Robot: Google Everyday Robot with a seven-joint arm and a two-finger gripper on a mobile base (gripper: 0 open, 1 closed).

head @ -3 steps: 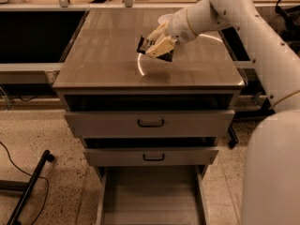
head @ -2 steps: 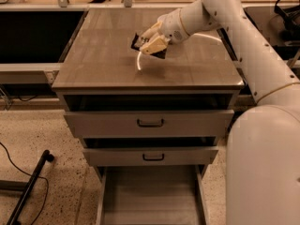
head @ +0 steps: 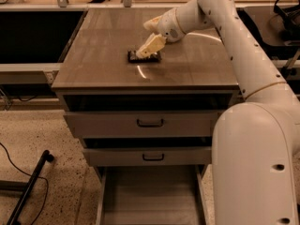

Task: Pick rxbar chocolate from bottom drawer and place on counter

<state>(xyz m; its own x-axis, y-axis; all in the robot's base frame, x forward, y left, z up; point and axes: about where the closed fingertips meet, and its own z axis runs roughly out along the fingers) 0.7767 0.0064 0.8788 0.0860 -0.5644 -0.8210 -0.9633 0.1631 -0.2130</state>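
The rxbar chocolate (head: 140,57), a flat dark-wrapped bar, lies down on the counter (head: 101,46) near its middle, just behind a bright curved light streak (head: 141,71). My gripper (head: 144,52) reaches in from the right, low over the counter, and is open over the bar, covering its top. The bottom drawer (head: 150,198) is pulled out at the bottom of the view and its plain floor is bare.
The two upper drawers (head: 150,123) with black handles sit slightly open above the bottom one. My white arm and body (head: 255,158) fill the right side. A black stand and cable (head: 28,186) lie on the speckled floor at left.
My gripper has moved left and let go of the bar. The bar was held tilted above the counter; now it lies flat on the counter top.
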